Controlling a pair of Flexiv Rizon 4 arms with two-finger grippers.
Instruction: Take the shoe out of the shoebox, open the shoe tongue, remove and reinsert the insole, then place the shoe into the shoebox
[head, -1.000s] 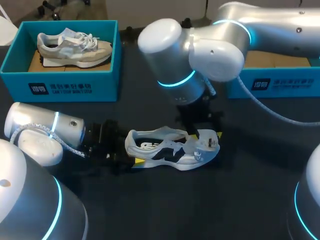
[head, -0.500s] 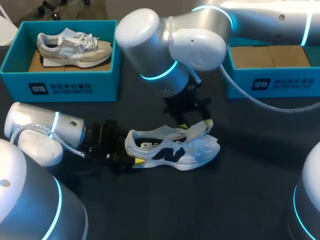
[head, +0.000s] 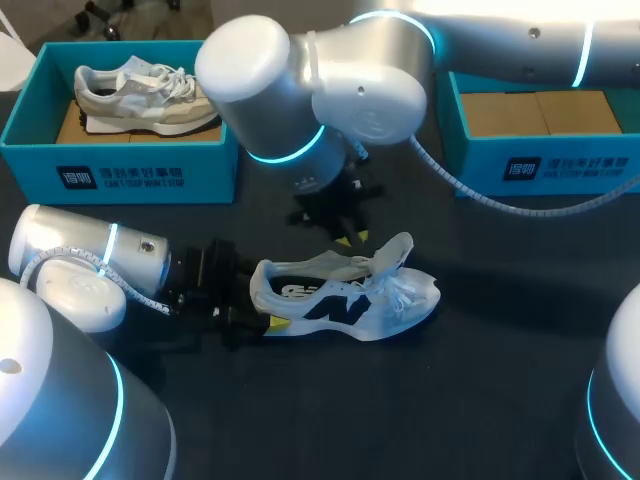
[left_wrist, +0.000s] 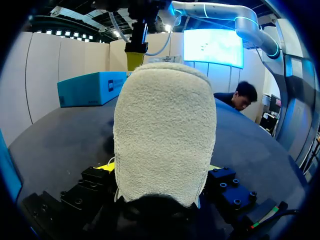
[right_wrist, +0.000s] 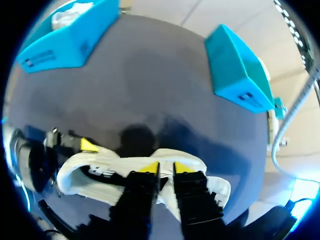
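Two teal shoeboxes bear dark print (head: 120, 178) on their front walls: the left shoebox (head: 215, 165), upper left, holds a grey-beige sneaker (head: 150, 95); the right shoebox (head: 590, 165), upper right, shows a brown cardboard floor. The white shoe (head: 345, 298), dark mark on its side, lies at centre frame, tongue (head: 395, 252) raised. The left gripper (head: 268, 320) clamps its heel (left_wrist: 165, 135); the right gripper (head: 345, 238) hangs above it, fingers narrowly apart, empty.

Light falls evenly from above on the dark table (head: 500, 400) — the white shoe (head: 345, 295) throws only a soft shadow along its near side, and the right arm (head: 300, 90) darkens the surface beneath it. The silver arm shells carry a pale sheen (their cyan rings glow).
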